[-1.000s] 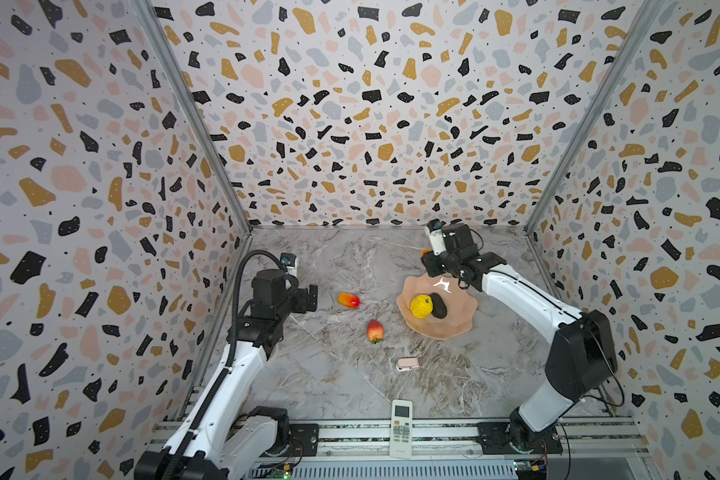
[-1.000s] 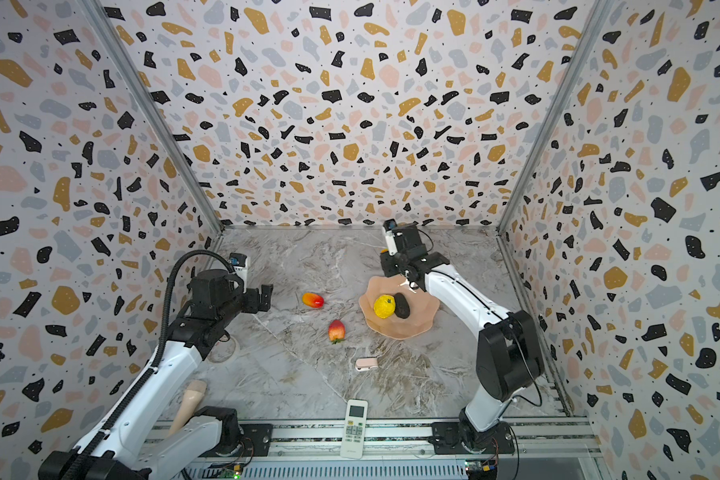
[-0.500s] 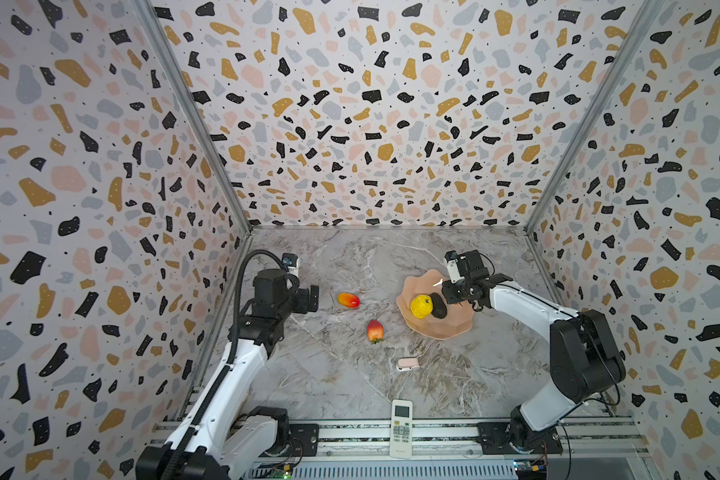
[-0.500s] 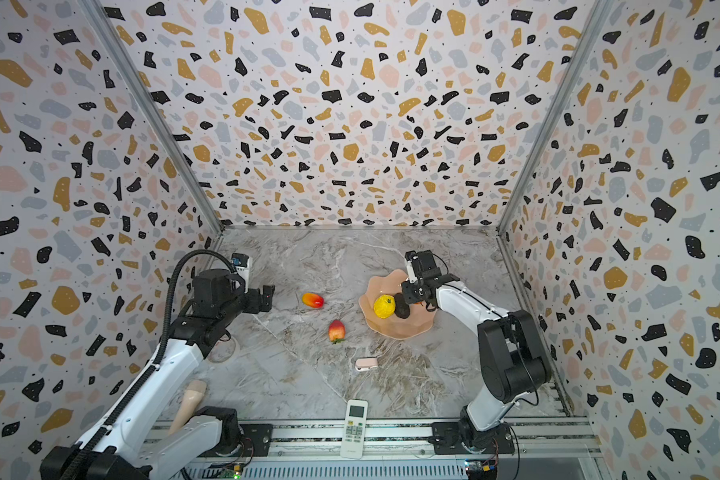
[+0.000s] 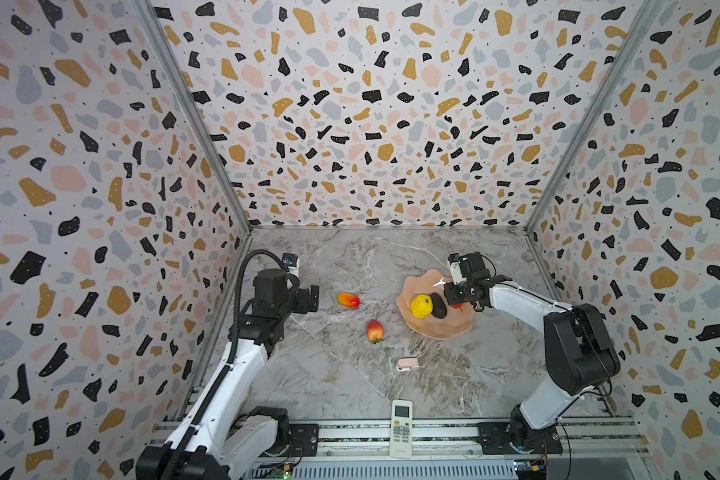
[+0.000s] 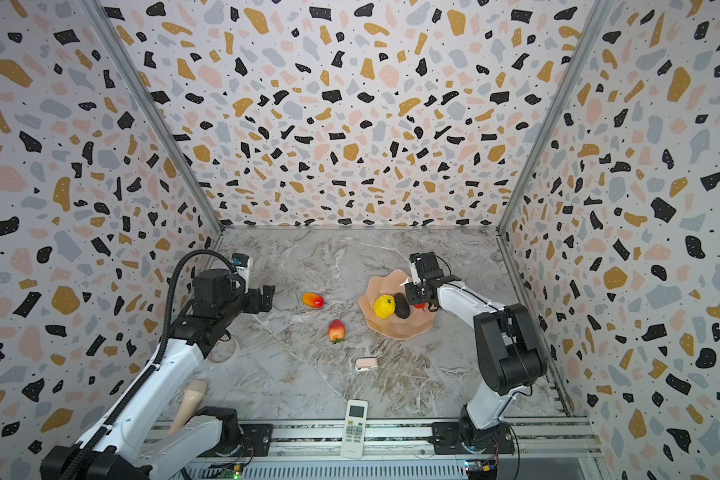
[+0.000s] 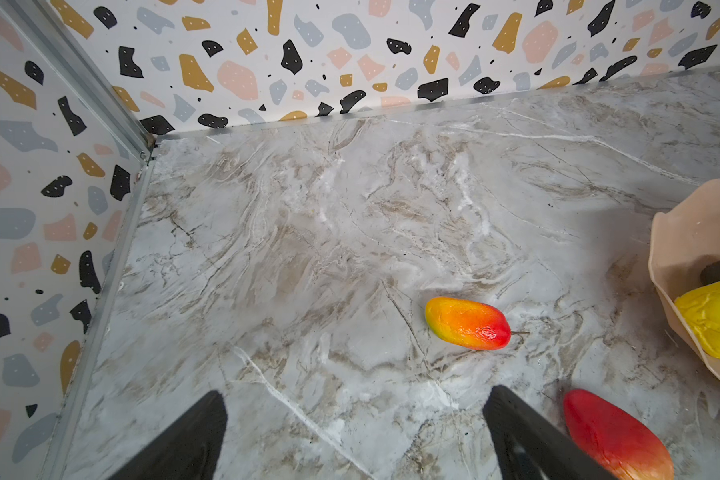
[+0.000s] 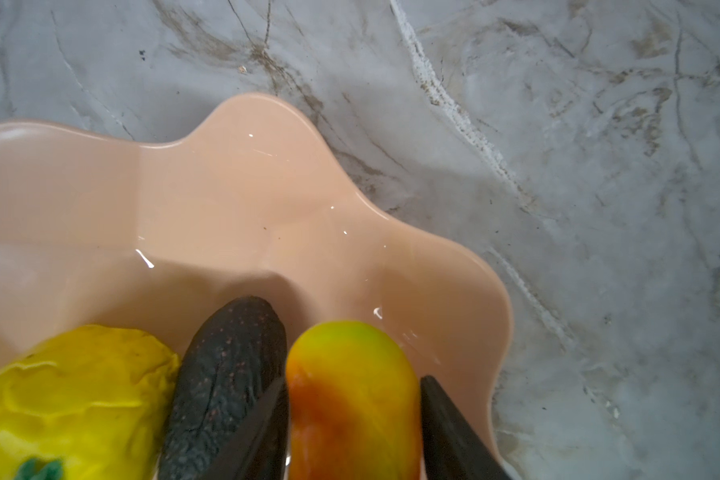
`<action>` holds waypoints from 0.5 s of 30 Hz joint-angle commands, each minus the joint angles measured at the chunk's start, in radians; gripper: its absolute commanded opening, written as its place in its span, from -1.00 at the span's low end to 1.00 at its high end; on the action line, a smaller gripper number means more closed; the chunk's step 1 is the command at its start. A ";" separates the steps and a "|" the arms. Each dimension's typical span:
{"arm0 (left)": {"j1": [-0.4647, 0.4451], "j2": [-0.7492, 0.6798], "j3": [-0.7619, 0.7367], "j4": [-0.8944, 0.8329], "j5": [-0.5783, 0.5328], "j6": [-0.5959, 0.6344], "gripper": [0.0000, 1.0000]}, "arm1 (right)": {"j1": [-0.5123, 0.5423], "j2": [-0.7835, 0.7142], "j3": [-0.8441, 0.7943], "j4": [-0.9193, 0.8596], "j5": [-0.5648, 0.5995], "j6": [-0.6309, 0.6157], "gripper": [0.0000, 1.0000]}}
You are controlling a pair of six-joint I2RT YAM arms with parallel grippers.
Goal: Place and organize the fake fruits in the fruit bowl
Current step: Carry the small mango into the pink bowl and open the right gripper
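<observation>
Right claw (image 8: pixel 354 380): fingers on either side of an orange fruit (image 8: pixel 346 353); clamped or loose, cannot tell.
Orange fruit: between the fingers, in the bowl (image 8: pixel 246 187), beside the dark fruit (image 8: pixel 233 365).
Left claw (image 7: pixel 356 395): apart, empty; second orange fruit (image 7: pixel 466 323) just ahead on the worktop (image 7: pixel 308 249).

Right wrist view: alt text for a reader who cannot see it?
An orange-yellow oval fruit sits between the fingers of the right end effector, in the pink scalloped bowl, beside a blackish oval fruit and a bumpy yellow one.
</observation>
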 commanded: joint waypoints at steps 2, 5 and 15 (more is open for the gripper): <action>0.005 0.002 0.026 0.029 0.015 -0.001 0.99 | -0.003 -0.011 0.015 -0.013 -0.002 -0.007 0.14; 0.005 0.002 0.026 0.029 0.015 -0.001 0.99 | -0.003 -0.022 0.034 -0.028 0.000 -0.011 0.16; 0.005 0.002 0.025 0.028 0.013 0.000 0.99 | 0.141 -0.032 0.195 -0.033 -0.010 -0.082 0.77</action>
